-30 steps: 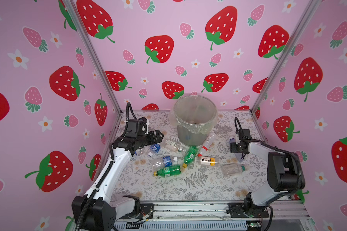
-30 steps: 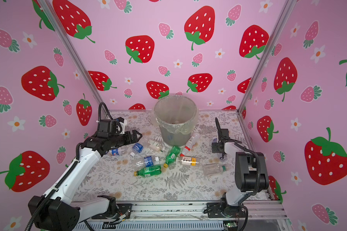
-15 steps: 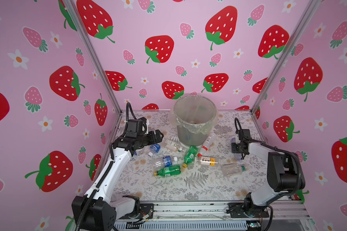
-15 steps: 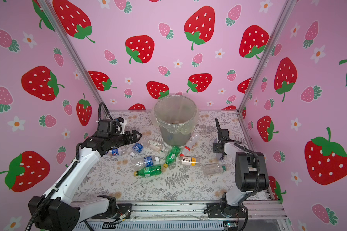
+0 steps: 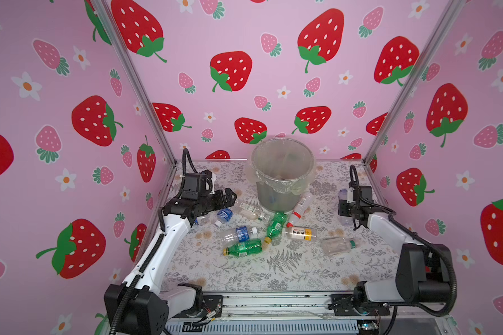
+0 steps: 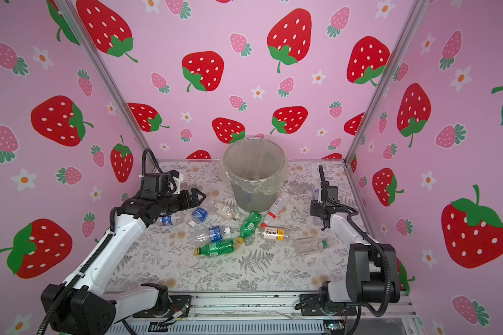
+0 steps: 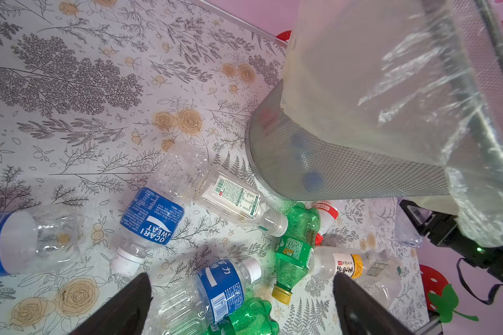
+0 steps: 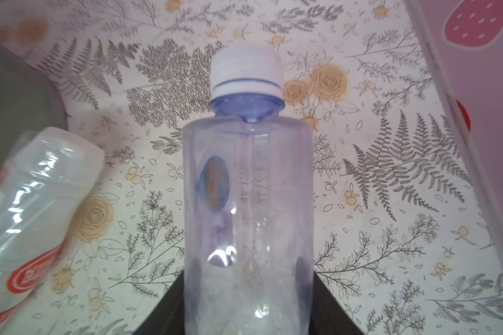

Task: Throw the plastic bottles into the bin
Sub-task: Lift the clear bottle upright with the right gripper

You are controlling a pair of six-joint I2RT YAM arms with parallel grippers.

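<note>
Now, left gripper [image 5: 228, 196]: jaws spread wide and empty, poised above the left end of the scattered plastic bottles, left of the bin.
Leftmost bottle [image 6: 169, 220]: clear with a blue label, lying partly under the left arm.
Pocari bottle [image 5: 224, 215]: on its side just by the open jaws, white cap toward the near side.
White-label bottle [image 5: 249, 210]: lying just right of the Pocari bottle, neck toward the bin's foot.
Blue-band bottle [image 5: 238, 234]: clear, on its side, nearer than those two.
Near green bottle [image 5: 243, 248]: lying flat, yellow cap to the left.
Far green bottle [image 5: 275, 226]: base toward the bin, yellow cap toward the near side.
Bin [image 5: 276, 200]: upright at the far middle, with a clear liner folded over its rim.
Red-label bottle [image 5: 299, 207]: whitish, lying at the bin's right foot.
Yellow-label bottle [image 5: 299, 233]: on its side, nearer than the red-label bottle.
Green-capped bottle [image 5: 339, 245]: clear and crushed, apart to the right.
Right gripper [image 8: 249, 272]: jaws pressed against both sides of the bluish bottle [image 8: 249, 174], by the right wall, with the bottle's white cap pointing far. The bottle is lifted.
</note>
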